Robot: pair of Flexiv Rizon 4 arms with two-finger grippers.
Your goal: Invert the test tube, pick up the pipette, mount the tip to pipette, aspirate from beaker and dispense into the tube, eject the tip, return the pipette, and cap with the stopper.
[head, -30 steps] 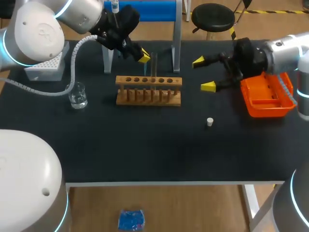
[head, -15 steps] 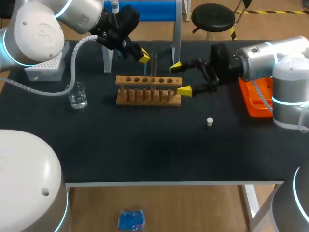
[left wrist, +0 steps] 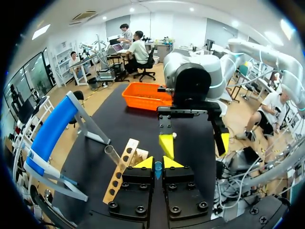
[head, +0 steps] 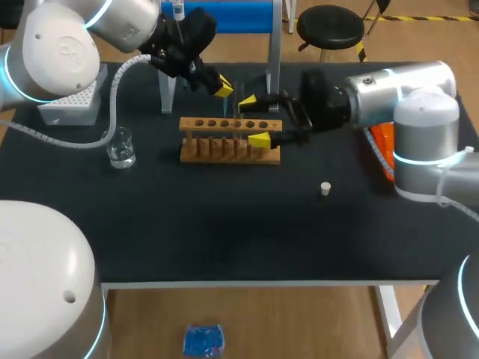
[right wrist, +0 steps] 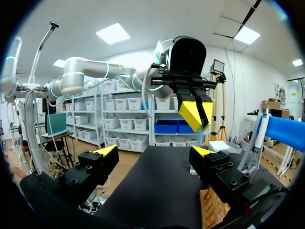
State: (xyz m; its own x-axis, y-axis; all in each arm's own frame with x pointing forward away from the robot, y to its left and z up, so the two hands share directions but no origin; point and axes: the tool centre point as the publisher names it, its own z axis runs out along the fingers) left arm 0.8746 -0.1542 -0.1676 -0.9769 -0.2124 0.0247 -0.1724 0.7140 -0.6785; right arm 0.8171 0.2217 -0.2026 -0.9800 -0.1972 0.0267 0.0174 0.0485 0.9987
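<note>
A clear test tube [head: 239, 93] stands upright in a wooden rack [head: 230, 140], also seen in the left wrist view [left wrist: 112, 153]. My right gripper [head: 254, 120] is open over the rack's right end. One yellow tip is behind the rack close to the tube, the other in front. My left gripper [head: 222, 84] hangs just behind the rack's left half, shut on a thin blue piece [left wrist: 157, 170]; I cannot tell what the piece is. A pipette [head: 178, 9] hangs on the blue stand [head: 224, 15]. The beaker [head: 120, 147] is at the left and the white stopper [head: 325, 188] at the right.
An orange tray [head: 380, 138] lies at the right, mostly hidden by my right arm. A white box [head: 69, 101] sits at the back left. The stand's metal legs [head: 274, 71] rise just behind the rack.
My right arm has swung left from beside the orange tray to the rack, its gripper still open. The left arm has not moved.
</note>
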